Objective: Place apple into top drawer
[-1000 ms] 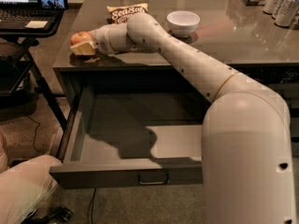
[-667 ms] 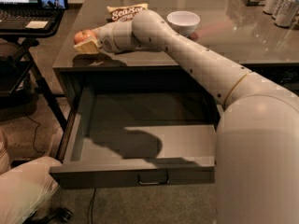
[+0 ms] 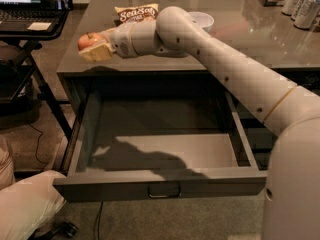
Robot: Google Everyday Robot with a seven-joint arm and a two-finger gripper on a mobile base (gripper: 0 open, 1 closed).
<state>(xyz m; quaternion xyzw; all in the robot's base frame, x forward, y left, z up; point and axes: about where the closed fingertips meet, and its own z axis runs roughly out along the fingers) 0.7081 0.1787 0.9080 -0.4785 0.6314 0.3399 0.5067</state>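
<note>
The apple (image 3: pixel 87 39), small and red with a yellow blush, sits between the fingers of my gripper (image 3: pixel 92 45) above the left end of the grey counter (image 3: pixel 250 44). The gripper is shut on the apple and holds it just over the counter's left front corner. The top drawer (image 3: pixel 160 181) is pulled wide open below the counter; its inside holds nothing and the arm's shadow lies across its floor. Its small metal handle (image 3: pixel 164 190) is at the centre of the front.
A snack bag (image 3: pixel 136 13) and a white bowl (image 3: pixel 202 20) lie on the counter behind the arm. Cans (image 3: pixel 300 1) stand at the far right. A laptop (image 3: pixel 30 4) on a stand is at the left. A seated person's pale-clothed legs show at bottom left.
The arm has lifted and shifted slightly, carrying the apple up off the counter's left end and a little towards the front edge.
</note>
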